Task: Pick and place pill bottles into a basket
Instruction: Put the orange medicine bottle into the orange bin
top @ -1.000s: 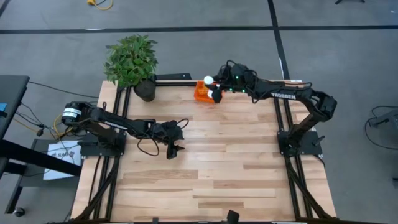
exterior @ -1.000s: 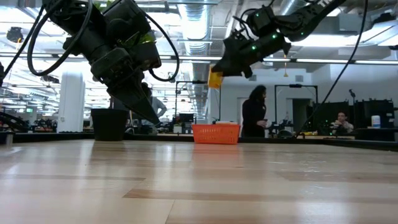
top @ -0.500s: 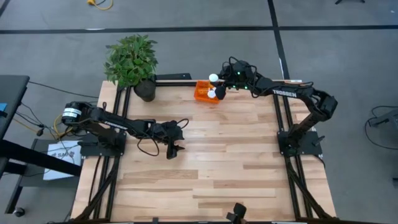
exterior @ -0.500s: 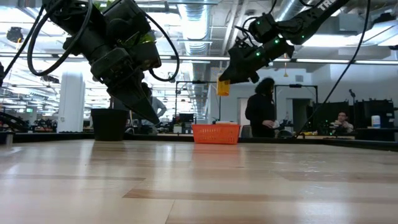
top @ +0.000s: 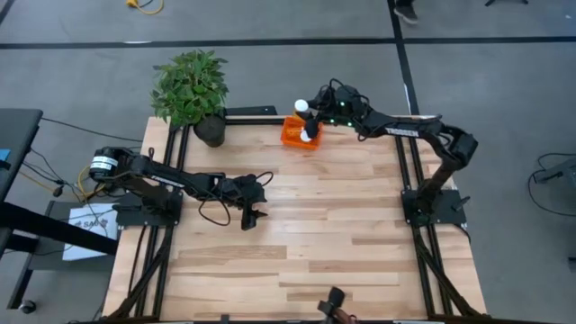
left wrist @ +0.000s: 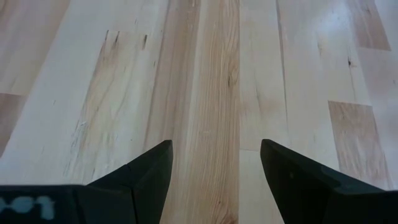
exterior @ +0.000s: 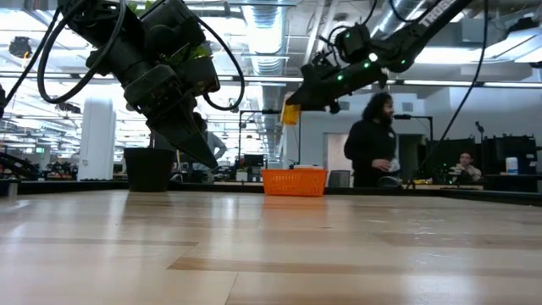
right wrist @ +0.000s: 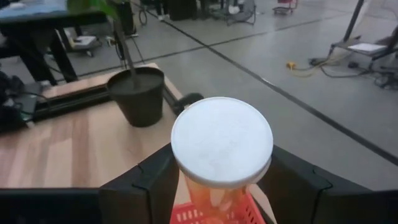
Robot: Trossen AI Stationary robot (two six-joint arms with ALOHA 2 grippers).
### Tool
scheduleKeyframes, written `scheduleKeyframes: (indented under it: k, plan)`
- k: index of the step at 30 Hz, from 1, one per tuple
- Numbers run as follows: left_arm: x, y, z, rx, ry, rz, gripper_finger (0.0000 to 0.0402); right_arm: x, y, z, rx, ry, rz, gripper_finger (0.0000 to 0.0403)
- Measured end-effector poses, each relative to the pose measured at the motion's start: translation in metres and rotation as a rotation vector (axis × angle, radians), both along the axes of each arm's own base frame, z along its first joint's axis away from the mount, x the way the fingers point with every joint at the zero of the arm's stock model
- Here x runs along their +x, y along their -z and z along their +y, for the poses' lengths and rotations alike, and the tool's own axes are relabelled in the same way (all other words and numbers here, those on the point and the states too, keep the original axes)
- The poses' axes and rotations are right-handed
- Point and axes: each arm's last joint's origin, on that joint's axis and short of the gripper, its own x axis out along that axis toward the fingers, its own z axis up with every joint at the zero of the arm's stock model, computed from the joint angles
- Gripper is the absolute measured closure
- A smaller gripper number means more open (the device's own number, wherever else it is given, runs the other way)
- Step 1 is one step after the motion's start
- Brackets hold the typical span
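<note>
My right gripper (top: 308, 110) is shut on a pill bottle (right wrist: 222, 140) with a white cap and an amber body. It is high above the orange basket (top: 295, 135) at the table's far edge. In the low view the bottle (exterior: 290, 113) hangs well above the basket (exterior: 294, 181). Another white disc (top: 309, 135) shows in the basket. My left gripper (top: 249, 219) is open and empty over bare wood at the table's middle left, its fingers apart in the left wrist view (left wrist: 214, 180). My right gripper pinches the bottle's amber body (right wrist: 211, 194) just under the white cap, one finger (right wrist: 146, 183) on each side. The fingers come from the table's right, slanting down. The bottle is lifted clear above the basket, cap up.
A potted plant in a black pot (top: 209, 129) stands just left of the basket. A person (exterior: 373, 144) stands in the room beyond the table. Bare wood (top: 315, 234) lies in front of the basket.
My right gripper has carried the bottle over the basket, first toward the table's right, then back left and toward the far edge, staying shut on it. The person behind the table has walked to the right.
</note>
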Motion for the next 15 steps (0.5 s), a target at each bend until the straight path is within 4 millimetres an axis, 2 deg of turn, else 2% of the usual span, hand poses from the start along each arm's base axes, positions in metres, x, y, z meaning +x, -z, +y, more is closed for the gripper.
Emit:
scheduleKeyframes:
  k: [7, 15]
  plan:
    - [0.000, 0.000, 0.000, -0.001, 0.000, 0.002, 0.0168, 0.022, 0.018, -0.002, 0.033, -0.035, 0.040, 0.0201]
    - [0.000, 0.000, 0.000, 0.000, 0.000, 0.003, 0.0168, 0.035, 0.050, 0.004, 0.112, -0.054, 0.114, 0.0205]
